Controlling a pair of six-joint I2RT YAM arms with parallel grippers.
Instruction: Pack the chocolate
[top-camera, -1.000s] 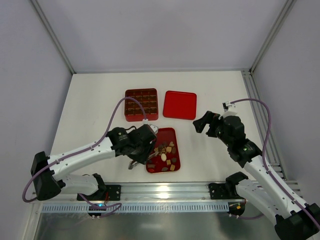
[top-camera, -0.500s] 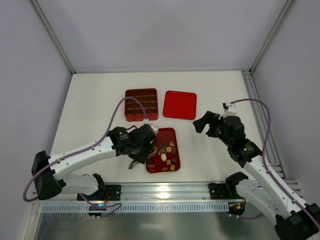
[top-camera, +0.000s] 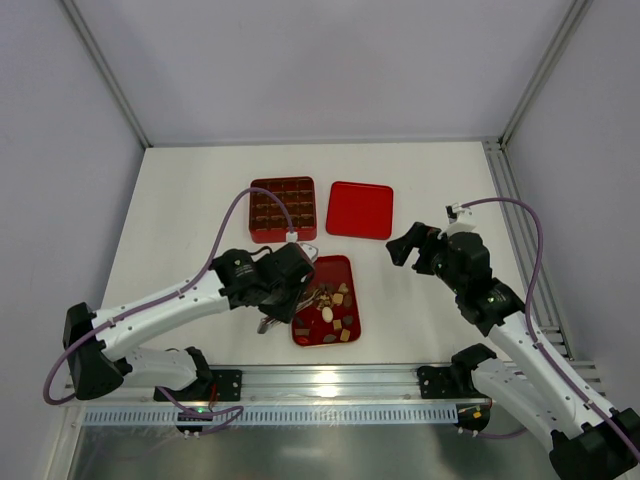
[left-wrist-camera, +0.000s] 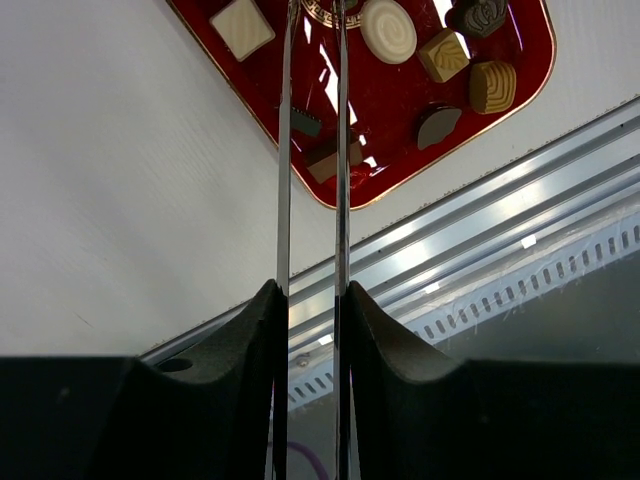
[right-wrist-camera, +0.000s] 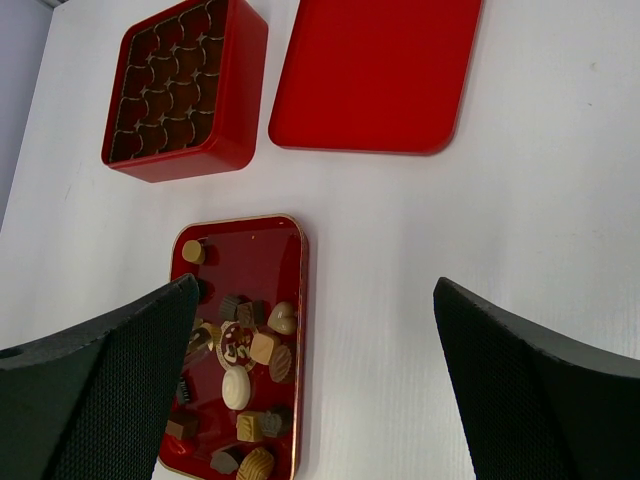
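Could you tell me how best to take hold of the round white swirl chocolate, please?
Pinch the round white swirl chocolate across its curved edge, coming straight down: it lies flat in the red tray, with small gaps on either side. The tweezers in the left gripper should probably fit.

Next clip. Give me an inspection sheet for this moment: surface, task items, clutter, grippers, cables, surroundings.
Surface: white table, carrying the box, lid and tray.
Job's things: assorted brown, tan and cream chocolate pieces lie loose in a red rectangular tray. The red square grid box is open, with its flat red lid beside it. Whether any compartment is filled cannot be told.
Clutter: nothing seen.
Grippers: left gripper shut on thin metal tweezers reaching over the tray. Right gripper open, above bare table right of the tray.
Cables: left purple cable crosses the grid box in the top view. Right purple cable loops beside its arm.
Surroundings: pale walls, aluminium rail at the near edge.
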